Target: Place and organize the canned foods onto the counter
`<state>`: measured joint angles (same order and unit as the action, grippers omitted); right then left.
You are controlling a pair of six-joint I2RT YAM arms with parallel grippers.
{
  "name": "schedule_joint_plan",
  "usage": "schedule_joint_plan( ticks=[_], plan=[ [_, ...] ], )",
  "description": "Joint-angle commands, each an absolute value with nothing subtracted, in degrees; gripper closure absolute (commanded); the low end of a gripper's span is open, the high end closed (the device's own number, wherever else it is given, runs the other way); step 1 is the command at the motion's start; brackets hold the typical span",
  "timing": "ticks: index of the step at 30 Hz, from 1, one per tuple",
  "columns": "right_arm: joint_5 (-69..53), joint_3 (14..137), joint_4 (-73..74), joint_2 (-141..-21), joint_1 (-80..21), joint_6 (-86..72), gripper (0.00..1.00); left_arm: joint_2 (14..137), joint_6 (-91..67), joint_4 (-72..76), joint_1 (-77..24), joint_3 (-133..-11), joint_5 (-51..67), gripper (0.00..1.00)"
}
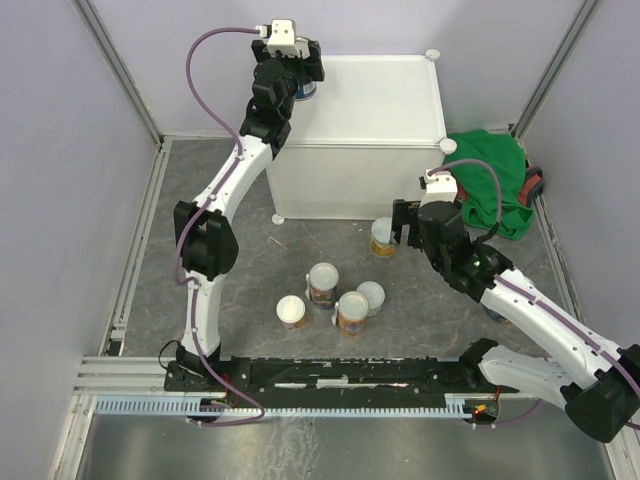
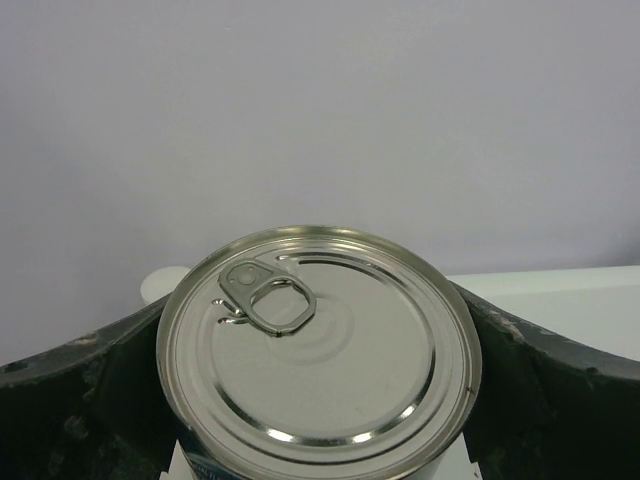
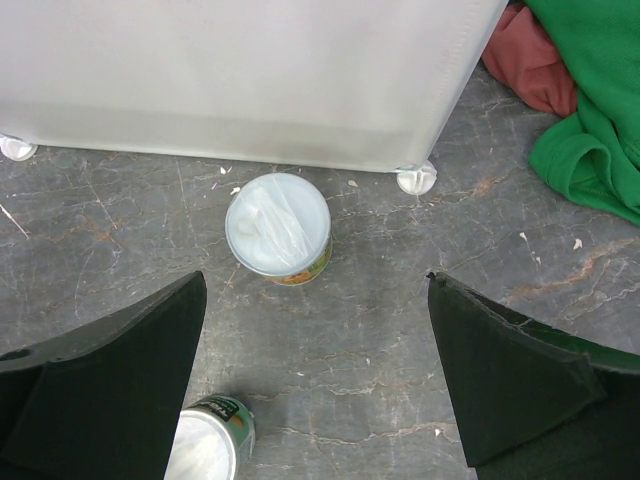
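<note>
Silver pull-tab lid fills your left wrist view: the dark blue can (image 2: 318,345) stands on the white counter (image 2: 570,300), at its far left corner in the top view. The fingers (image 2: 70,400) of your left gripper (image 1: 298,80) sit close on both sides of it; you cannot tell whether they press the can or stand just clear.

Your right gripper (image 3: 315,285) hangs spread wide and empty above the grey floor (image 3: 380,380) in front of the counter. A pale-lidded can (image 3: 278,228) stands just ahead of it, near the counter's front foot (image 3: 416,178). A cluster of four cans (image 1: 323,283) stands on the floor between your arms. A green cloth (image 1: 490,180) lies right of the counter.
</note>
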<state>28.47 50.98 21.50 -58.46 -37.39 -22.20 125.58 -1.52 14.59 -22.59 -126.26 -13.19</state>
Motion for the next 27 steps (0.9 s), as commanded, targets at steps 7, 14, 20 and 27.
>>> schedule_joint_plan(
  ticks=[7,14,20,27],
  plan=[
    [28.5,53.0,20.7,-57.2,-37.5,-21.9,0.0,121.5,-2.1,12.0,-22.6,-126.0,-13.0,0.01],
    [28.7,53.2,21.0,-57.0,-37.6,-21.5,0.0,119.3,-3.0,11.3,-22.6,-124.5,-12.7,0.01],
    [28.7,53.2,20.9,-57.1,-37.5,-21.5,0.0,118.3,-3.1,10.4,-22.6,-124.6,-13.0,0.01],
    [28.4,53.2,20.8,-57.0,-37.6,-21.7,0.0,118.4,-3.5,8.4,-22.6,-126.5,-13.2,0.01]
  ],
)
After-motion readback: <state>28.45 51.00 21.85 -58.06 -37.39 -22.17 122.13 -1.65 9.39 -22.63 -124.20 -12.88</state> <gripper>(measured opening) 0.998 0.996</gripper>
